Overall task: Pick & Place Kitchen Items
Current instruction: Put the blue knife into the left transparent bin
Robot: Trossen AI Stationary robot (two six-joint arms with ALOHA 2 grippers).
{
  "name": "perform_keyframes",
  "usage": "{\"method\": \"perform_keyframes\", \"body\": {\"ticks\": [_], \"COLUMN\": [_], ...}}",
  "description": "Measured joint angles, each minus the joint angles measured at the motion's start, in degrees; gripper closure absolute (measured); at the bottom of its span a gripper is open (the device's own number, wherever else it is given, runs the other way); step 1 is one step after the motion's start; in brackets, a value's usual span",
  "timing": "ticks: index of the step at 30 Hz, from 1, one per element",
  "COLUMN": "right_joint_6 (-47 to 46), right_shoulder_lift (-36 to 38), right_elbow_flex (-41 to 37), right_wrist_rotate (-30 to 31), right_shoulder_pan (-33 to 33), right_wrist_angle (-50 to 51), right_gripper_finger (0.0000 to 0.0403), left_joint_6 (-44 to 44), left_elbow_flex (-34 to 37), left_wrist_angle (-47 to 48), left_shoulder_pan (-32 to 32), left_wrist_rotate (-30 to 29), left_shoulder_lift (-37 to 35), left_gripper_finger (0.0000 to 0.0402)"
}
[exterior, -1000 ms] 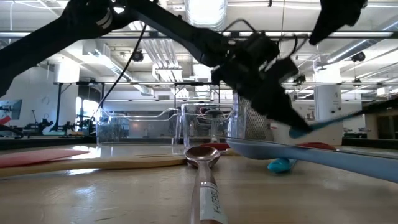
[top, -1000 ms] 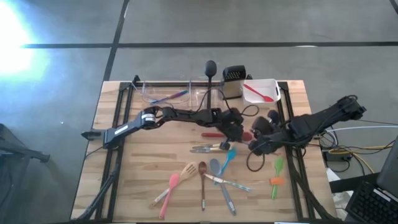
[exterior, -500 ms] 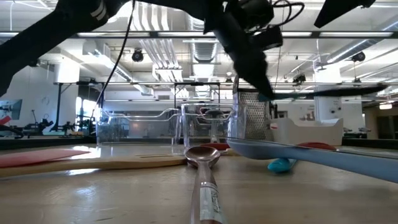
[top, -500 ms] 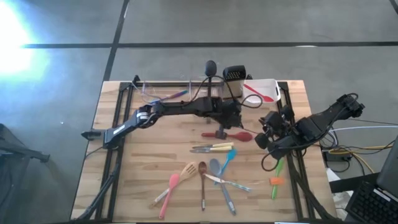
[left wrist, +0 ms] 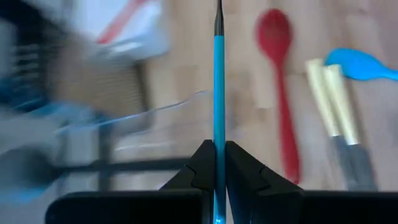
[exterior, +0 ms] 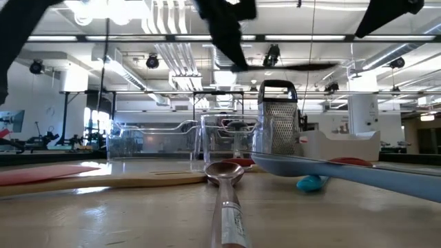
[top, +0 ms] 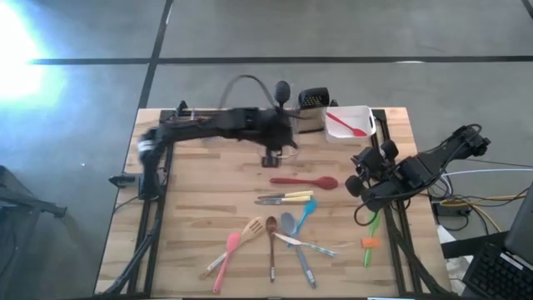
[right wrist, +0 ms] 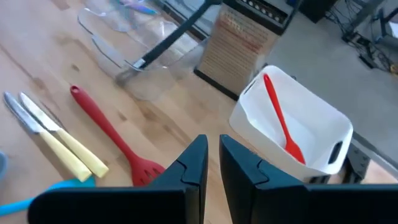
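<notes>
Nearest on the wooden bench (top: 191, 217), around 6 o'clock, there's a loose bunch: a pink spatula (top: 227, 254), a wooden slotted spatula (top: 249, 230), a brown wooden spoon (top: 271, 242) and a grey spoon (top: 292, 236). Over at 3 o'clock the right gripper (right wrist: 211, 163) hangs above the bench edge, fingers nearly together with nothing between them. Mid-bench lie the yellow-handled knives (top: 283, 198) and a red slotted spoon (top: 305, 181). Toward 12 o'clock the left gripper (left wrist: 215, 163) is clenched on a slim blue utensil handle (left wrist: 218, 93), up in the air near the clear plastic tubs (top: 218, 123).
</notes>
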State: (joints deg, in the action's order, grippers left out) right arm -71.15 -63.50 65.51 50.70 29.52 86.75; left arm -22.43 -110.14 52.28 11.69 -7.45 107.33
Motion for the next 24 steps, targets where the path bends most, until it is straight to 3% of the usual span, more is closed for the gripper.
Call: {"method": "perform_keyframes", "body": {"ticks": [4, 12, 18, 24], "right_joint_6": [-3.45, -8.5, -8.83, -8.87], "right_shoulder_lift": [2.41, 6.24, 7.18, 7.18], "right_elbow_flex": [-4.07, -9.97, -11.31, -11.42], "right_wrist_rotate": [-0.09, -0.11, 0.47, 0.5], "right_shoulder_pan": [-0.02, -0.04, -0.07, -0.07], "right_wrist_angle": [0.03, -0.46, -1.26, -2.14], "right_gripper_finger": [0.0369, 0.0369, 0.0369, 0.0369], "left_joint_6": [3.14, 8.03, 3.18, -1.37], "left_elbow_flex": [12.86, 36.21, 46.83, 52.6], "left_wrist_angle": [-7.27, -18.35, -18.15, -18.58], "left_shoulder_pan": [2.75, 14.0, 22.83, 31.79], "left_wrist_rotate": [-5.7, -6.08, -4.83, -1.43], "left_shoulder_lift": [-12.33, -31.91, -37.77, -37.67], "left_gripper_finger": [0.0381, 0.0381, 0.0381, 0.0381]}}
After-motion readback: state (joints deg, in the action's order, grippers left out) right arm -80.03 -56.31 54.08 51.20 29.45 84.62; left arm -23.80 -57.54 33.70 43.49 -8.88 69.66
